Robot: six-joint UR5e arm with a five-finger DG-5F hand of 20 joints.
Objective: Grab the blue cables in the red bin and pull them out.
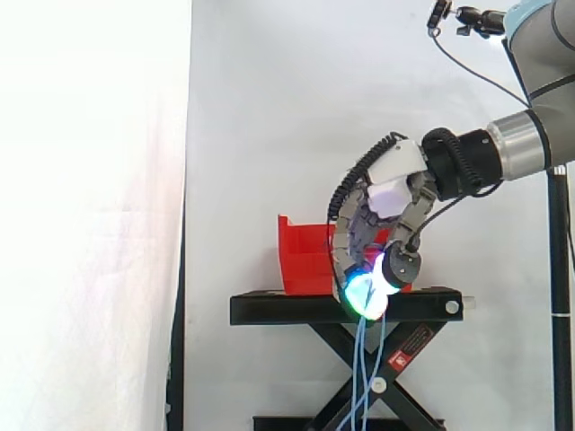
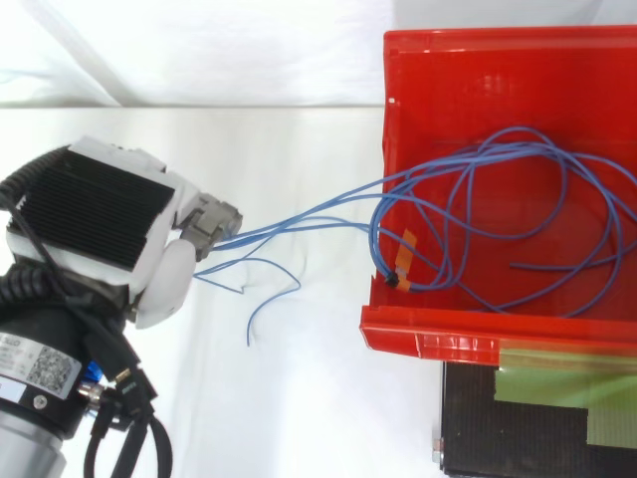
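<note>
Several blue cables (image 2: 299,219) stretch in a loose bundle from the robot hand (image 2: 164,259) to the red bin (image 2: 428,334), and we see them cross the bin's near wall and pass inside. Most of their length lies in the bin as wide, overlapping loops on its floor. Just inside the wall a small orange tag (image 2: 404,254) sits on one strand. From above, the robot hand is clear of the bin, off to its open side, over a white surface. A couple of free cable ends curl away beneath the bundle close to the hand.

From the side, we find the robot hand (image 1: 377,233) in front of the bin (image 1: 305,260), with its fingers curled downward and inward. Its fingertips (image 1: 364,289) glow cyan and green and are pressed together at the level of the stand's top. The cables (image 1: 362,359) drop straight down from between those pads, past the edge of the black stand (image 1: 269,308) and in front of its crossed legs. So we read the hand as closed on the cables, pinching them between the pads.

The bin rests on top of the stand, with the white curtain (image 1: 269,108) behind it. In the top view a corner of the stand (image 2: 518,428) shows below the bin's near wall.
</note>
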